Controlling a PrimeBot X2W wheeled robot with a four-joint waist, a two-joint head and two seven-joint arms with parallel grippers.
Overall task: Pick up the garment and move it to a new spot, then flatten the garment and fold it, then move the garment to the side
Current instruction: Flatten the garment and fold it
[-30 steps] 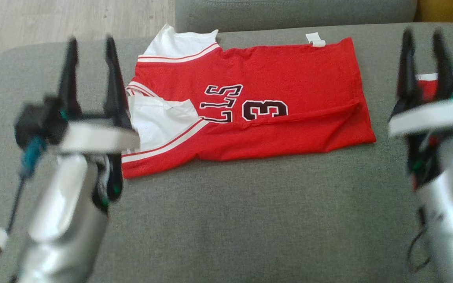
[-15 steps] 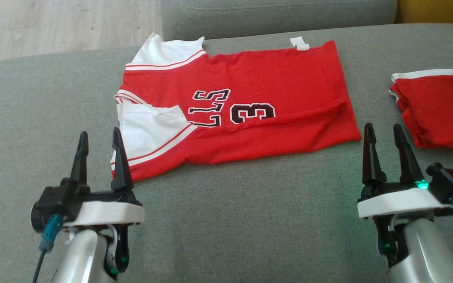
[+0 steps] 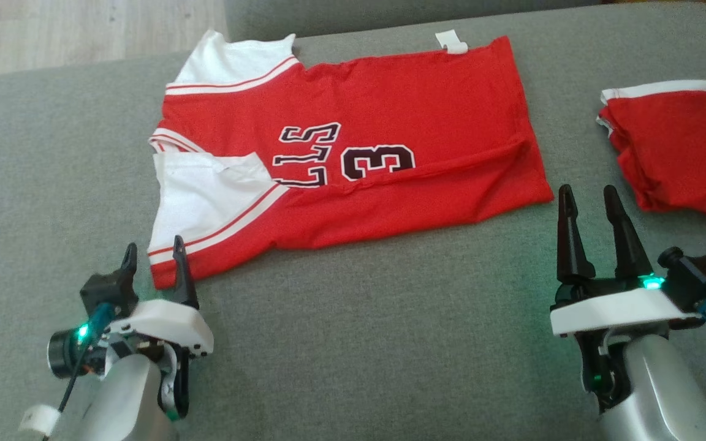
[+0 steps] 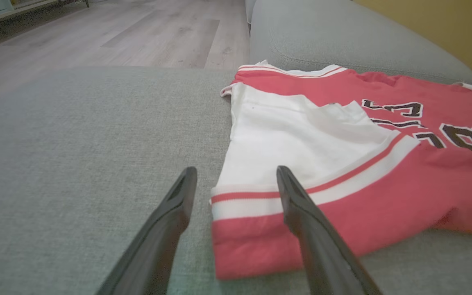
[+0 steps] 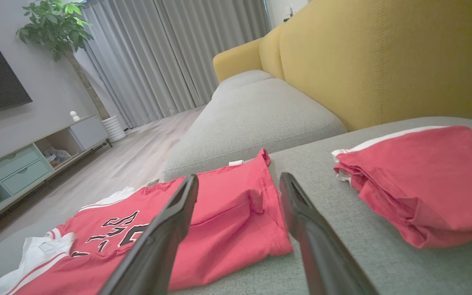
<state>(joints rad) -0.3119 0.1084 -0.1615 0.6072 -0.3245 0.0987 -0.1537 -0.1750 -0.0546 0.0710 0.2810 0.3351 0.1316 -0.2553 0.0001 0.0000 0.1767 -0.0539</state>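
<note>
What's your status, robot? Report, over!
Left gripper open at striped corner of jersey. Right gripper open, empty, near its red hem. Jersey flat on cushion. Second red garment lies apart, right.

Bare seat (image 3: 573,122) separates jersey (image 3: 420,98) from folded garment (image 3: 678,147).

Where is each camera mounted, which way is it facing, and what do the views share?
Head view: up high, looking down at the red jersey on the grey cushion; left gripper and right gripper show below.
Left wrist view: low, along its open fingers at the jersey's white-sleeved corner.
Right wrist view: low, along its open fingers toward the jersey's hem and a folded red garment.
All three share the jersey.
</note>
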